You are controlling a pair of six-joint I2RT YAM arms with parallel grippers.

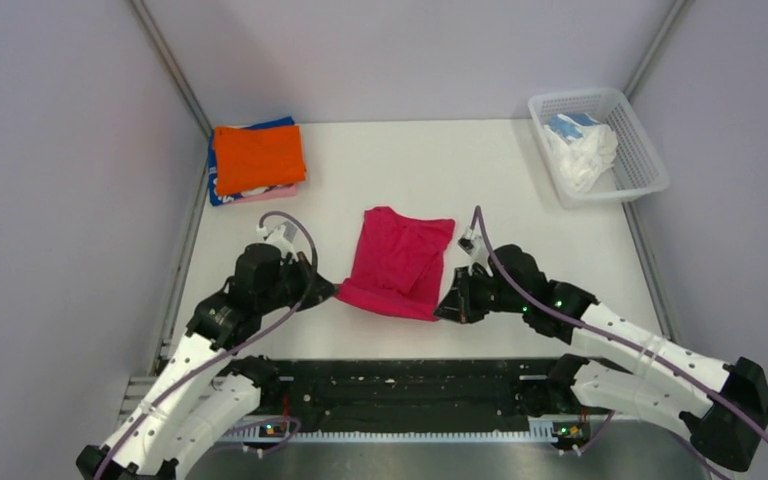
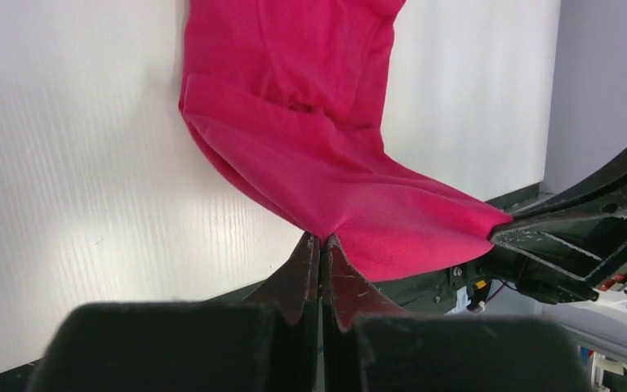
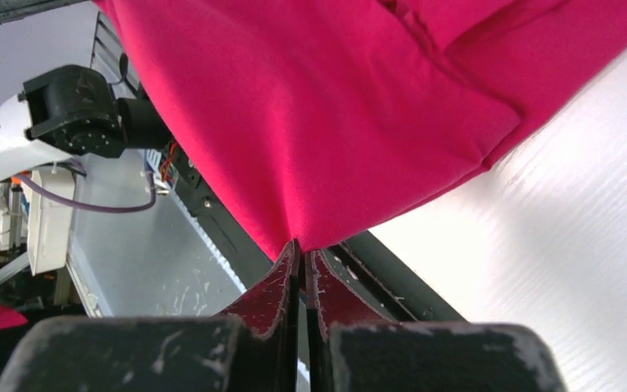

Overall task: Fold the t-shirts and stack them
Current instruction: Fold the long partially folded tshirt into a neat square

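Note:
The crimson-pink t-shirt (image 1: 398, 262) lies partly folded in the middle of the white table, its near edge lifted. My left gripper (image 1: 328, 293) is shut on its near left corner (image 2: 326, 231). My right gripper (image 1: 446, 309) is shut on its near right corner (image 3: 298, 237). The cloth hangs stretched between the two grippers well above the table. A stack with an orange t-shirt (image 1: 258, 157) on top, a blue one and a pale pink one under it, sits at the back left. White and light-blue t-shirts (image 1: 580, 150) lie bunched in the basket.
A white plastic mesh basket (image 1: 643, 150) stands at the back right corner. Grey walls and metal rails border the table on the left, right and back. The black base bar (image 1: 400, 390) runs along the near edge.

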